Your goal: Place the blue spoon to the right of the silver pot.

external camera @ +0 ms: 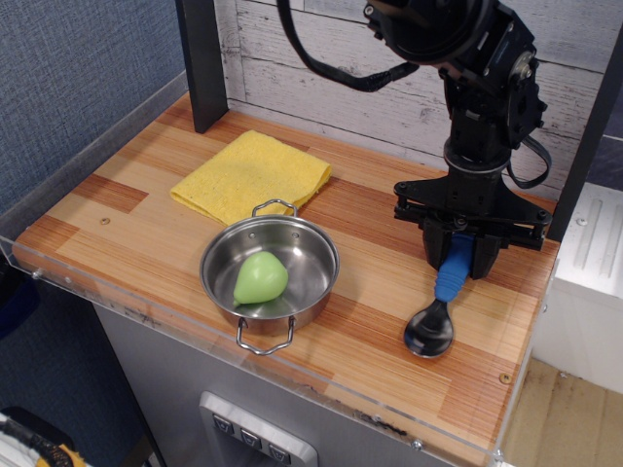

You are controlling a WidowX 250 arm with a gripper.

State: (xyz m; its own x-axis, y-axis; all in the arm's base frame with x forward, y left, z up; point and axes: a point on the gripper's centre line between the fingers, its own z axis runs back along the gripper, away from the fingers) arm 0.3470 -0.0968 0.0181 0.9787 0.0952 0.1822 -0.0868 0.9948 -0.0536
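View: observation.image, the only camera, looking down from the front.
Worktop (146,209): striped wood, clear rim along the near edge.
Silver pot (310,258): left of centre, near the front edge; a green pear-shaped item (260,277) lies inside.
Yellow cloth (251,176): folded, just behind the pot, apart from it.
Blue spoon (453,278): well to the right of the pot, handle up and tilted, metal bowl at or just above the wood; contact cannot be confirmed.
Gripper (457,261): black, pointing down over the spoon.
Fingers (435,248): closed on the upper blue handle, one either side.
Step in hand: setting the spoon down right of the pot, by my reading nearly finished.
How to do it well: ease down until the bowl rests, part the fingers only slightly, lift straight up so the handle falls away from the pot.
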